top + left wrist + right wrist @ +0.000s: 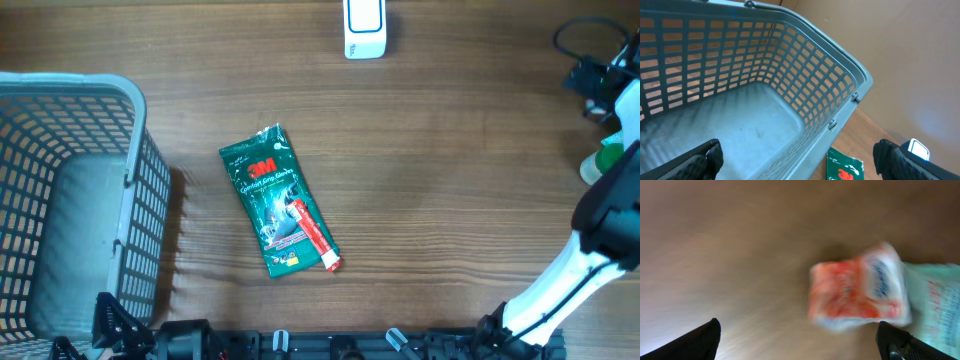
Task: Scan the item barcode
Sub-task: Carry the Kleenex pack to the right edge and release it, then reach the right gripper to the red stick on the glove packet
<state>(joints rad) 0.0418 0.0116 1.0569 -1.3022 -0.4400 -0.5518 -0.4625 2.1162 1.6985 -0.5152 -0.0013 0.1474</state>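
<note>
A green 3M packet [277, 198] with a red tube on its front lies flat on the wooden table, label up; no barcode shows. Its top corner appears in the left wrist view as the green packet [845, 167]. A white scanner [364, 28] stands at the far edge. My left gripper [797, 162] hangs open above the near corner of the grey basket [790, 65], holding nothing. My right gripper [800, 342] is open over bare table. Just beyond its fingertips lies a blurred orange-and-white packet [857, 295] beside a pale green one [935, 300].
The grey mesh basket [135, 170] fills the left side of the table and holds nothing. The right arm [610, 215] rises along the right edge, with a green item [603, 160] and black cables [585, 45] near it.
</note>
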